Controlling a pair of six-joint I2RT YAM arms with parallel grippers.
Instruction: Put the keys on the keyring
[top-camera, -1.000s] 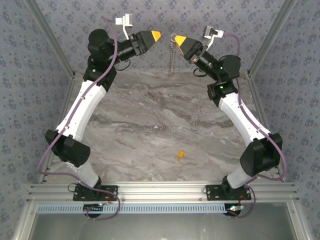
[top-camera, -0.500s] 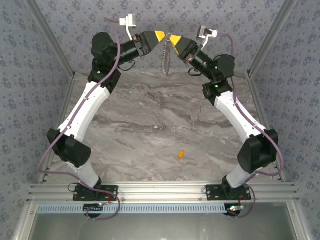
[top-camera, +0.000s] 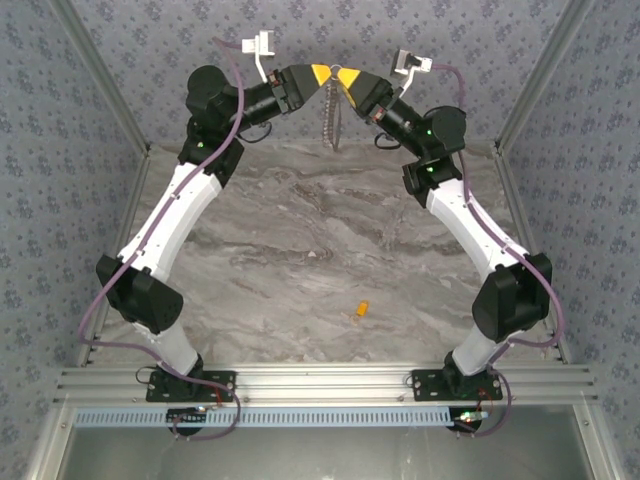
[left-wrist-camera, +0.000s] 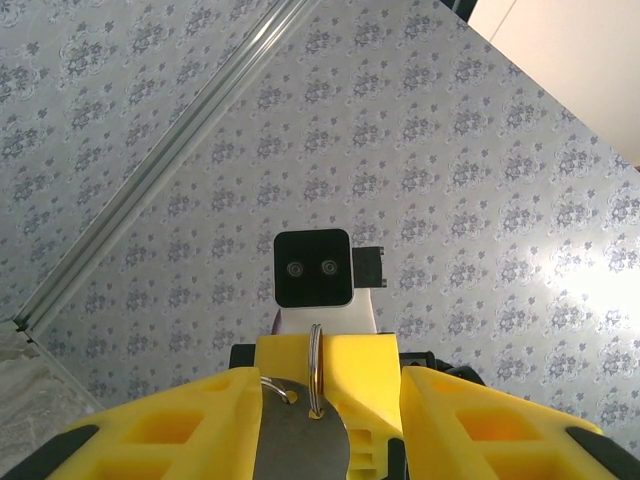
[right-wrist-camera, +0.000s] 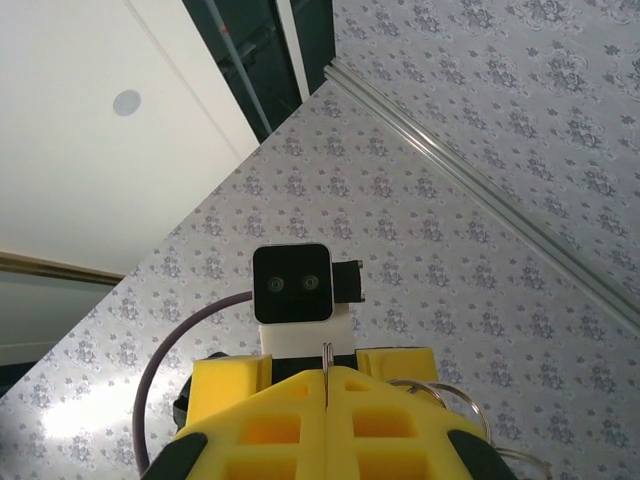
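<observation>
Keyring (top-camera: 331, 120), grey beaded loop, hanging from the right gripper (top-camera: 346, 78) above the far end of the marble table (top-camera: 300, 230).
Its thin top ring is pinched between the right gripper's closed yellow fingers (right-wrist-camera: 265, 425), and the chain dangles just below both tips. The left gripper (top-camera: 321, 72) meets it tip to tip, jaws part open to either side of the ring and gripping nothing. The key (top-camera: 361, 310), small and orange, lies on the table well apart from both grippers, between the arms. The patterned wall (top-camera: 330, 25) is close behind the grippers.
</observation>
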